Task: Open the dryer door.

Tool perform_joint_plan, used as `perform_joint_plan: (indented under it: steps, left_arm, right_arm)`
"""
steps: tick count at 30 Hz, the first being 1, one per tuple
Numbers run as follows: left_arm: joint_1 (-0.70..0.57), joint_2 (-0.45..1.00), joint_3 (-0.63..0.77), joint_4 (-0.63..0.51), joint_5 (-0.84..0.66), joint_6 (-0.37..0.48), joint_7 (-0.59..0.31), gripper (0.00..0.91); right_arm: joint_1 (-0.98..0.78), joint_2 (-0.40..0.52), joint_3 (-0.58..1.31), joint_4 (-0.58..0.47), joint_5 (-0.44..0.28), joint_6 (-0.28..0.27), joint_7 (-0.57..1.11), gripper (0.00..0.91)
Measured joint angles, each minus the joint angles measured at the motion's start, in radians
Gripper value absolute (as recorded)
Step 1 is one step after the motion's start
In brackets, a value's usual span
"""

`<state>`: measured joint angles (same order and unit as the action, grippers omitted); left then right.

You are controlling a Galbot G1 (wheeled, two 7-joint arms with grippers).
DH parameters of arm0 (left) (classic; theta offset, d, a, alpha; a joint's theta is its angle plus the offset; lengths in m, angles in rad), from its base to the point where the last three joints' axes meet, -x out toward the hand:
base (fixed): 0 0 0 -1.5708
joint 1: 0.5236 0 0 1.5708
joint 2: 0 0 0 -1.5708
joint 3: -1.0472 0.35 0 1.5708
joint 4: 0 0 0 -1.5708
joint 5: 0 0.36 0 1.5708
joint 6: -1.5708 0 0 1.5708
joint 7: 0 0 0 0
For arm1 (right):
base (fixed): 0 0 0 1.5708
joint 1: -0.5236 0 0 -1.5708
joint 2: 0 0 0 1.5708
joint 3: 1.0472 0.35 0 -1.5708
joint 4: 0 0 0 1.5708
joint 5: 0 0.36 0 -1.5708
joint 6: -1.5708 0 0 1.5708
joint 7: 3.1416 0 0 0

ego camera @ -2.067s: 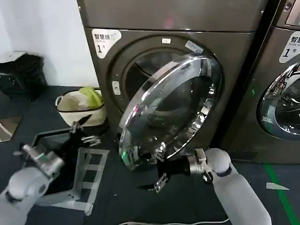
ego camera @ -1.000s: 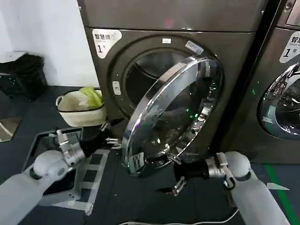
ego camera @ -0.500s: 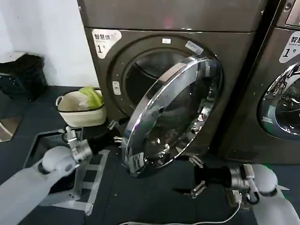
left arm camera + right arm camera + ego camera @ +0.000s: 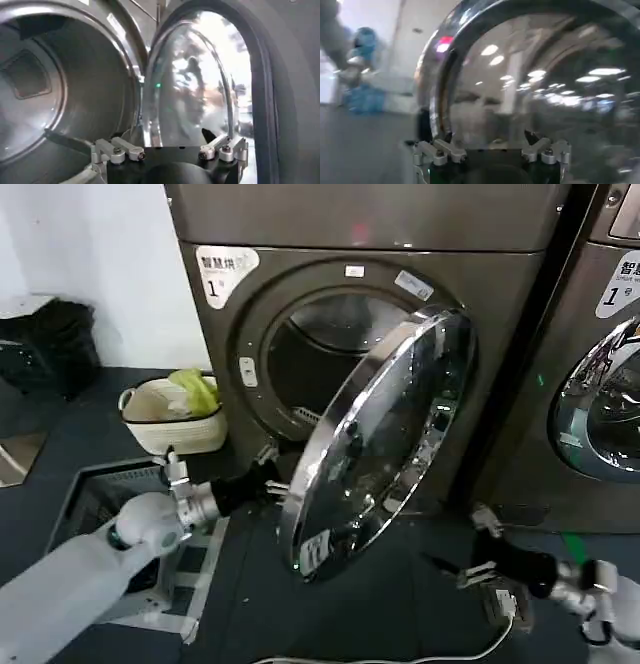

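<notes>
Since the earlier frames the door [image 4: 375, 439] has swung further out from the machine, and its free edge now points down toward the lower centre of the head view, so more of the drum [image 4: 320, 364] is uncovered in the upper centre. Over the same time the left gripper [image 4: 268, 474] has moved from the lower left toward the centre and now sits just beside the inner edge of the door, maybe touching it; I cannot tell for sure. Its jaws are spread and hold nothing, as the left wrist view also shows, with the fingers [image 4: 122, 150] apart in front of the door and the drum. Meanwhile the right gripper [image 4: 478, 544] has drawn back from under the door to the lower right of the frame and is now well apart from it, with its jaws also spread and empty. As for the task, I judge it mostly done: the door is unlatched and stands about half open, hinged on its right side. What seems left is only to push it a little wider, probably with the left gripper from the inside.
</notes>
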<state>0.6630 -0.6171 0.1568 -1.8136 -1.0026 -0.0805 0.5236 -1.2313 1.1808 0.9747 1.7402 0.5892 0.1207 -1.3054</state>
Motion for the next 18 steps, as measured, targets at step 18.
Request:
perform_joint_plan:
  steps: [18]
  left_arm:
    - [-0.122,-0.051,0.165,-0.009,-0.002,-0.008,0.019,0.907]
  right_arm:
    - [-0.133,0.136,0.341,0.143,0.049,0.049,0.407,0.907]
